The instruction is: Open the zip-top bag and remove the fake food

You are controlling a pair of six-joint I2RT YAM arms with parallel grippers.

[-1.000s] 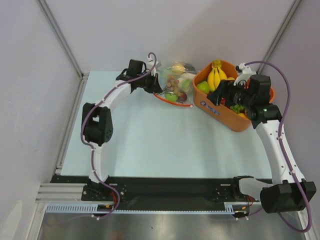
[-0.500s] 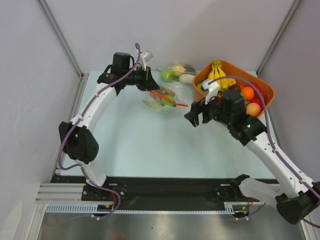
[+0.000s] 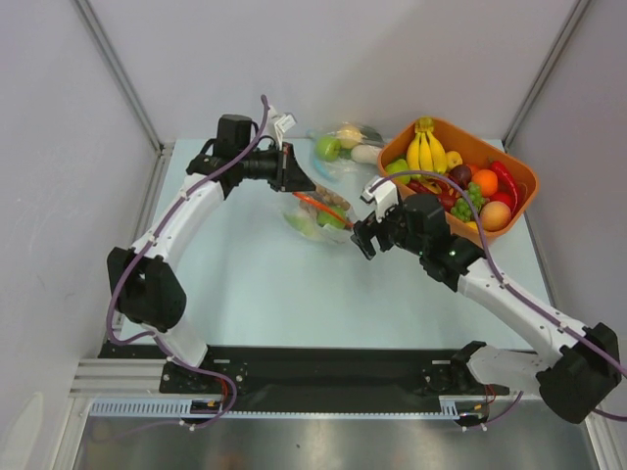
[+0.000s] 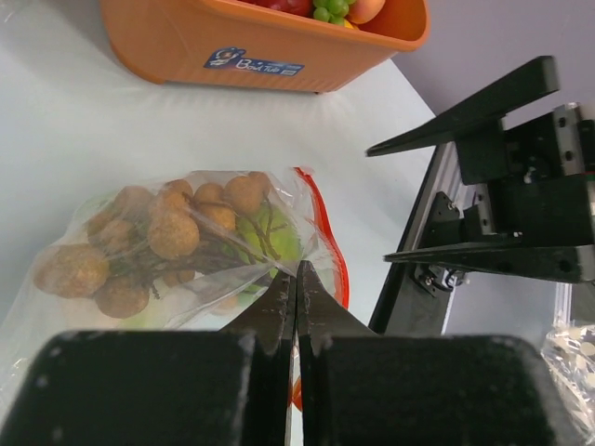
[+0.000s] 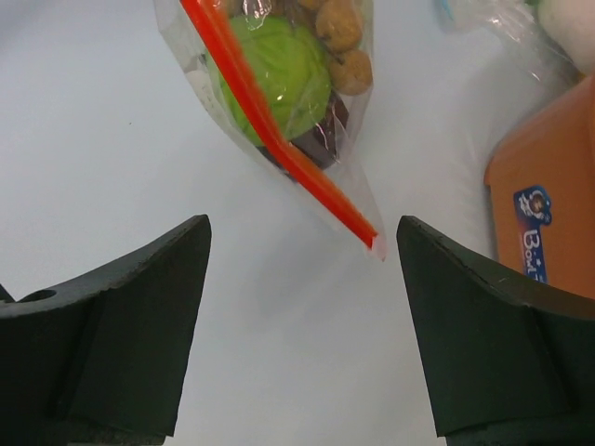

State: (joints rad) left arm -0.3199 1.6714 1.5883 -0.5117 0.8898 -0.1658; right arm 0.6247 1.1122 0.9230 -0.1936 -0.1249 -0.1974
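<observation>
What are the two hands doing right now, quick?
Left hand: closed, pinching the edge of the zip-top bag.
Right hand: open, holding nothing.

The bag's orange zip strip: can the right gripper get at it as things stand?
Probably yes: the right gripper is open, facing the free end of the zip strip, with nothing between them.

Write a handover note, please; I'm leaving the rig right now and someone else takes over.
Left gripper: shut, pinching the crinkly clear plastic zip-top bag by its edge beside the orange-red zip strip.
Right gripper: open, facing the strip's end, apart from it.
Small plastic fake food, brown and green pieces: inside the bag.
Done: bag gripped. Left: open the zip, remove the food.
</observation>
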